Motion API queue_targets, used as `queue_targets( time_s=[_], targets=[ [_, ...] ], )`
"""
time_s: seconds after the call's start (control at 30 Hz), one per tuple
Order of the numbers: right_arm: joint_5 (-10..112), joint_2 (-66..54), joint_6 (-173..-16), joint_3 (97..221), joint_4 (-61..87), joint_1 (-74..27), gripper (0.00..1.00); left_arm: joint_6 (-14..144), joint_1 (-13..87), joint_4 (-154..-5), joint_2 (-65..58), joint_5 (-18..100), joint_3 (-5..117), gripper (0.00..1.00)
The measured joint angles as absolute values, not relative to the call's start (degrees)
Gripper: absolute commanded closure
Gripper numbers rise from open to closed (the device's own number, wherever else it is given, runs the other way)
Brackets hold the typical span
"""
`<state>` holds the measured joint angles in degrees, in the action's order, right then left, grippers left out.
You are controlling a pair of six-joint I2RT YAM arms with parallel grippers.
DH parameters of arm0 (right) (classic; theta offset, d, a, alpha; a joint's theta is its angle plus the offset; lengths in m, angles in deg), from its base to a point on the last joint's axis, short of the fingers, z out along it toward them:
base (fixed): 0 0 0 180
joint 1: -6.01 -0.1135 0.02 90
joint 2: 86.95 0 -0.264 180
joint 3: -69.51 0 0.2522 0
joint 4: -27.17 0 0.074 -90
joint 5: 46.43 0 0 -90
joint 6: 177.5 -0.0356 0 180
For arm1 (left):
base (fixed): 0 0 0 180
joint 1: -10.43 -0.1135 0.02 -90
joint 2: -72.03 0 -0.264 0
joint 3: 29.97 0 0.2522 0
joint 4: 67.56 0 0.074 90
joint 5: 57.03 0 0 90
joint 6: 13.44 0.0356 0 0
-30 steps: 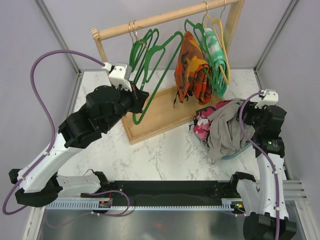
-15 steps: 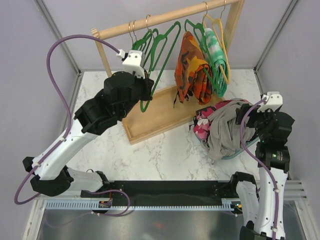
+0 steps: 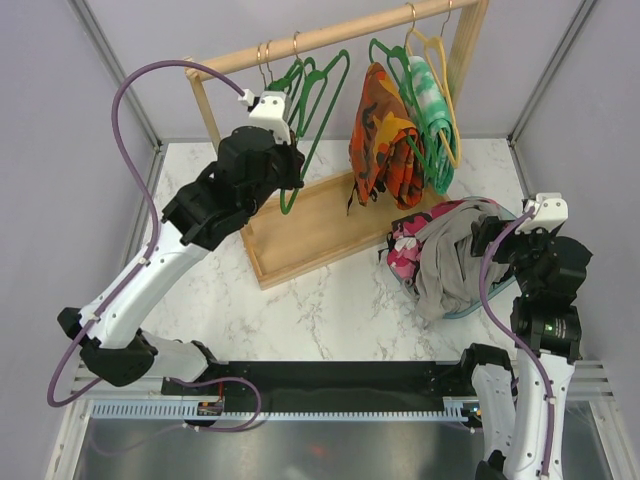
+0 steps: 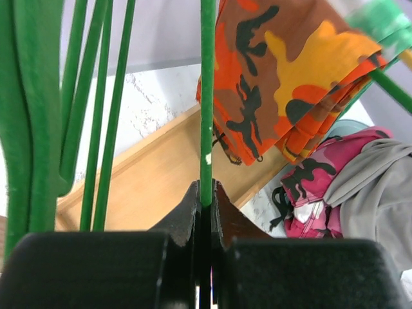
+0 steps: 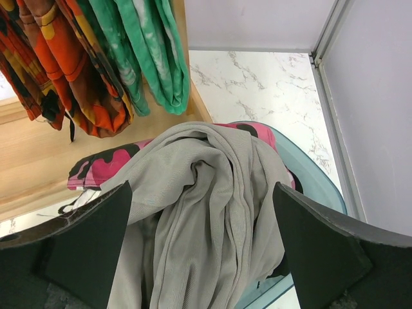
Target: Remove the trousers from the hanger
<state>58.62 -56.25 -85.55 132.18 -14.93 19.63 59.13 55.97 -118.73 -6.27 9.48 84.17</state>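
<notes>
My left gripper point(image 3: 291, 178) is shut on the bar of an empty green hanger point(image 4: 206, 96), held up at the wooden rail point(image 3: 330, 37) among other empty green hangers point(image 3: 300, 90). Orange-patterned trousers point(image 3: 378, 135) and green-white trousers point(image 3: 430, 115) hang further right on the rail; both show in the right wrist view, orange point(image 5: 71, 71) and green-white point(image 5: 145, 51). Grey trousers point(image 3: 450, 262) lie over pink camouflage trousers point(image 3: 405, 250) in a teal basin point(image 5: 315, 180). My right gripper point(image 5: 203, 225) is open and empty above the grey trousers point(image 5: 212, 212).
The rack stands on a wooden tray base point(image 3: 310, 235) on the marble table point(image 3: 330, 310). Grey walls and metal corner posts point(image 3: 545, 70) close in the back and sides. A black strip point(image 3: 330, 385) runs along the near edge.
My left arm has lowered slightly and moved back, carrying the green hanger toward the rail. My right arm has risen a little, still above the grey trousers.
</notes>
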Motion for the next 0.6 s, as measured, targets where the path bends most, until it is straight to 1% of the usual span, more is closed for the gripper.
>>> queue_targets(
  time_s=[0.17,0.23,0.27,0.33,0.37,0.43,0.47,0.57,0.6],
  targets=[
    [58.64,-56.73,-85.55,132.18,-15.04,19.63,0.02,58.15,55.75,-116.43,-4.54,9.70,79.95,0.97],
    [58.62,-56.93,-85.55,132.18,-15.22,19.63,0.02,57.64,55.75,-116.19,-3.14,10.12,78.84,0.90],
    [58.60,-57.04,-85.55,132.20,-15.30,19.63,0.02,57.36,55.73,-116.30,-2.40,10.58,78.49,0.77],
    [58.53,-57.10,-85.59,132.35,-15.63,19.63,0.02,56.49,55.59,-116.72,-0.94,11.67,78.09,0.59],
    [58.21,-57.10,-85.77,132.62,-15.98,19.63,0.02,56.11,55.59,-116.98,-0.39,12.39,78.09,0.43],
    [57.16,-57.04,-86.12,133.62,-16.79,19.63,0.02,54.85,55.59,-117.22,1.16,14.03,78.09,0.31],
    [56.33,-56.97,-86.51,134.34,-17.18,19.63,0.02,54.50,55.59,-117.26,1.80,14.53,78.09,0.24],
    [52.87,-56.93,-88.39,136.33,-17.47,19.68,0.02,53.45,55.59,-117.28,4.40,16.59,78.09,0.14],
    [51.69,-56.93,-88.89,136.77,-17.49,19.68,0.02,53.25,55.59,-117.33,5.34,17.05,78.09,0.13]
  ],
)
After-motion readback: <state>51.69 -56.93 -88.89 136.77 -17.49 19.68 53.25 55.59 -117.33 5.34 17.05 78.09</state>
